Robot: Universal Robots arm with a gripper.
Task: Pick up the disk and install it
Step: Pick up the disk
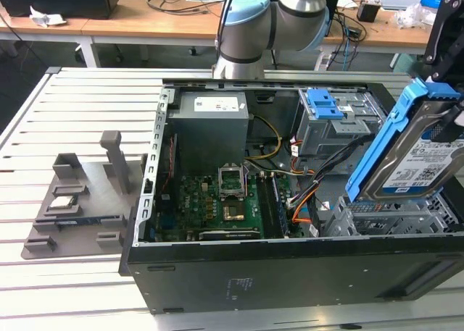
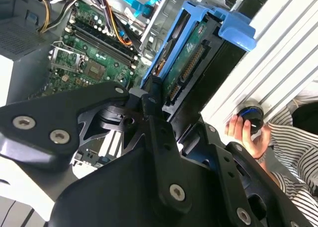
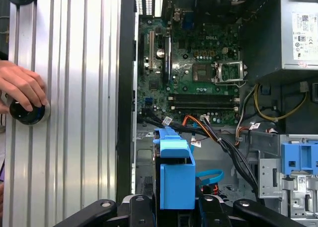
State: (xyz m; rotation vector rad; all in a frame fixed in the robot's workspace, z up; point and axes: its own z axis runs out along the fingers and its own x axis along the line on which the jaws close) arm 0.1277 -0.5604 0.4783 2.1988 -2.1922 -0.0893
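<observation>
The disk [image 1: 424, 153], a silver-grey drive with a white-and-blue label in blue bracket rails, hangs tilted on edge over the open computer case [image 1: 290, 273] at the exterior view's right. Its lower end is just above the grey metal drive bay [image 1: 395, 215]. My gripper [image 1: 444, 59] comes down from the upper right and is shut on the disk's upper end. In the second wrist view the black fingers [image 2: 149, 105] clamp the disk [image 2: 191, 58]. The first wrist view has the disk's blue bracket [image 3: 176, 180] standing between the fingers [image 3: 141, 207], over the bay floor.
Inside the case lie the green motherboard [image 1: 225, 200], a grey power supply [image 1: 210, 121], loose cables [image 1: 304, 193] and a blue latch piece on a metal cage [image 1: 324, 103]. A grey fixture [image 1: 72, 200] sits at the exterior view's left. A person's hand [image 3: 22, 88] rests on a black knob.
</observation>
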